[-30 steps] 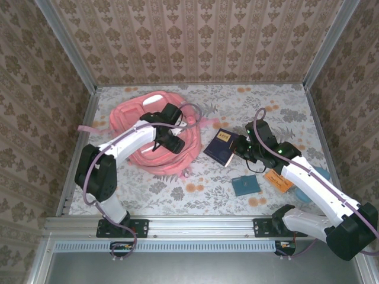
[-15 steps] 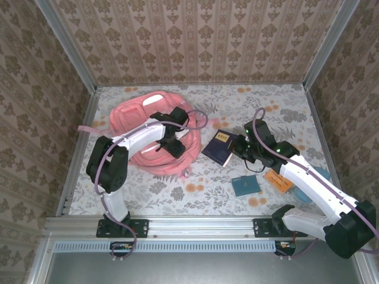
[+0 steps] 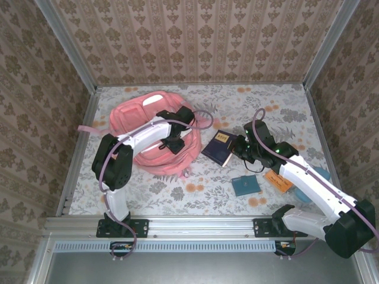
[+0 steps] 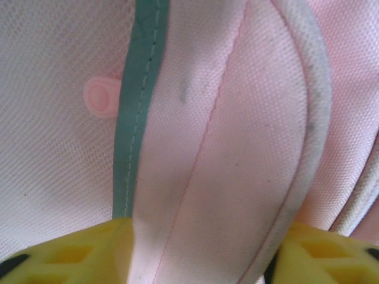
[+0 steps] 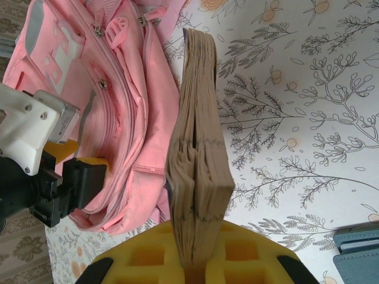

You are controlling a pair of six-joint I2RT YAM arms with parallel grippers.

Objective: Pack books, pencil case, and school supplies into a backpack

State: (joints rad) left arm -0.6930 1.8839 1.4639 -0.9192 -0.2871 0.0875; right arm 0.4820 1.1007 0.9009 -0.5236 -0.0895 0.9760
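Two arms are working over the floral table (image 3: pixel 284 112). The left gripper (image 3: pixel 174 144) is at the right-hand edge of the backpack (image 3: pixel 127 115), which lies flat at the left rear of the table. In the left wrist view its yellow fingers (image 4: pixel 71 254) stand on either side of a fold of pink backpack fabric, and the jaws are still open, closing toward that fold. The right gripper (image 3: pixel 238 149) is clamped on the navy book (image 3: pixel 219 147). In the right wrist view the page edge runs straight into the closed jaws, with the book just beside the backpack's right edge. The teal book (image 3: pixel 245 185) lies flat near the front, apart from the navy one. The orange book (image 3: pixel 277 180) lies just right of it, against the right arm. The pencil case (image 3: pixel 323 174) is at the far right, partly hidden behind that arm.
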